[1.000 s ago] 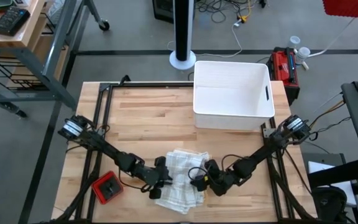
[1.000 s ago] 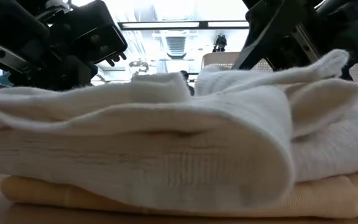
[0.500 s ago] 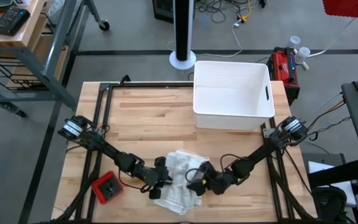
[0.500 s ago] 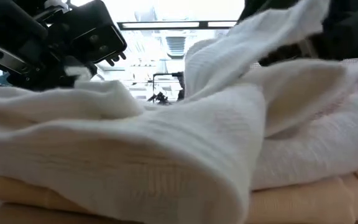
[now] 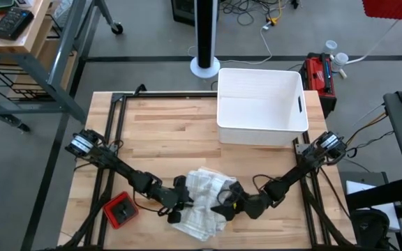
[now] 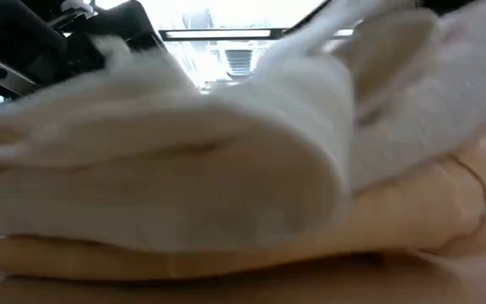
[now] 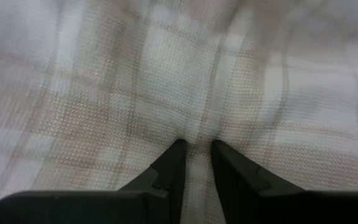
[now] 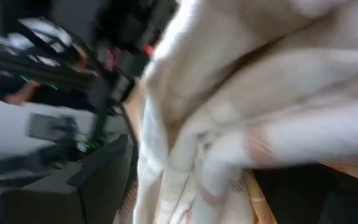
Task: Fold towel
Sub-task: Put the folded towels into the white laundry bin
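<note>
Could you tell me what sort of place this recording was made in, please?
Most likely a robotics lab or workshop. A wooden table on a metal frame carries two arms working a towel, cables trail over the bare grey floor behind, and a red toolbox sits beside a white bin.

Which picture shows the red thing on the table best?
The high view: the red thing lies on the table, near the left arm, beside the towel. The low view and both wrist views show the towel, not it.
</note>
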`<state>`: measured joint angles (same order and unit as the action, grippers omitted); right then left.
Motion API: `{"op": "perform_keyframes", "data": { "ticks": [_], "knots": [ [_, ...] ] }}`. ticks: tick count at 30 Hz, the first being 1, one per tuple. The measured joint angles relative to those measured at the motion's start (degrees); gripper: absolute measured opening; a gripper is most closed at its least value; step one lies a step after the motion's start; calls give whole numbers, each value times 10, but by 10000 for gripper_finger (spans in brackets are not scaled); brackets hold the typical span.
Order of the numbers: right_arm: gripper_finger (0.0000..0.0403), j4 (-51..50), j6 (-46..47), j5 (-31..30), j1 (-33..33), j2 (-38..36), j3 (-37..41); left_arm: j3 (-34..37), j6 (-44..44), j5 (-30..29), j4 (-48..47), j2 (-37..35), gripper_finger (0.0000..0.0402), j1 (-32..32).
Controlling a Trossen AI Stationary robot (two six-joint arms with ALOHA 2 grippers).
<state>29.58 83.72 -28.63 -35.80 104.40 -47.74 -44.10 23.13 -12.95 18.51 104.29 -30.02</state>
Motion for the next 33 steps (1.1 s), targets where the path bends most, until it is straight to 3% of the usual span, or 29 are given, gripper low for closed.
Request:
{"op": "perform_keyframes", "data": {
  "ticks": [3, 12, 17, 26, 33],
  "knots": [
    [318, 31, 2, -16, 3, 0, 8, 0, 1, 0, 6, 0, 75, 0],
    [311, -2, 12, -7, 25, 0, -3, 1, -1, -11, 16, 1, 75, 1],
    [309, -77, 22, 45, 36, 0, -9, 1, -1, -13, 16, 1, 75, 2],
    [311, -99, 51, 46, 50, 19, -15, 1, -1, -25, 20, 1, 75, 5],
    [269, -97, 13, 37, 64, 43, -41, 1, -1, -26, 21, 1, 75, 6]
  ]
}}
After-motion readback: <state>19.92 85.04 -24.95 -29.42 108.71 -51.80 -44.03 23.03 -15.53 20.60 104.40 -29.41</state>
